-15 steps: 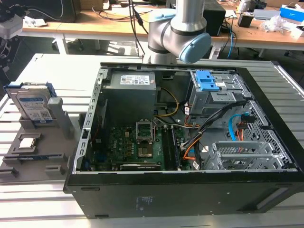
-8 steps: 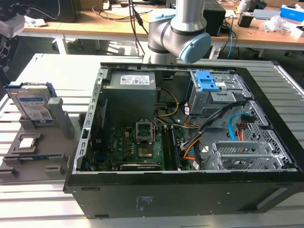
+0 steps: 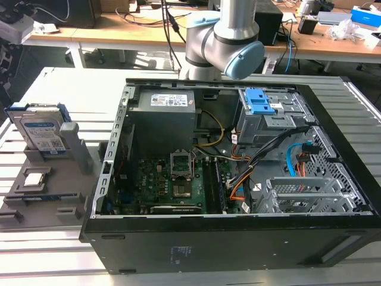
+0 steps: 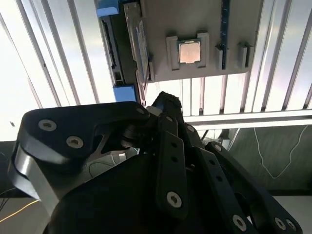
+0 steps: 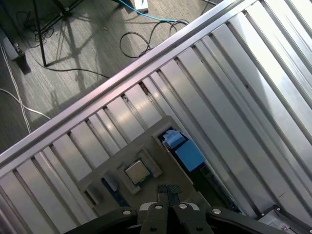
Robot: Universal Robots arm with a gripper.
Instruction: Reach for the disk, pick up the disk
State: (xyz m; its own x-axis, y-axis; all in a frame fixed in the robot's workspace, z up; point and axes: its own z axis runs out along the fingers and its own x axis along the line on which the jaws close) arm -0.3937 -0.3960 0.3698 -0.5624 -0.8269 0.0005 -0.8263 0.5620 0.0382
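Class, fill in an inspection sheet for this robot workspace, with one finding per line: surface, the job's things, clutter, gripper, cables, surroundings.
Surface: slatted metal table carrying a grey fixture tray and an open computer case.
Job's things: the disk stands on edge in the tray's holder, not gripped.
Clutter: processor chip lying flat in the tray, beside the disk.
Gripper: gripper shut and holding nothing, above the tray and apart from the disk.
Cables: internal cables, orange, blue and yellow, inside the case; floor cables lying loose beyond the table.
Surroundings: desks behind the table.
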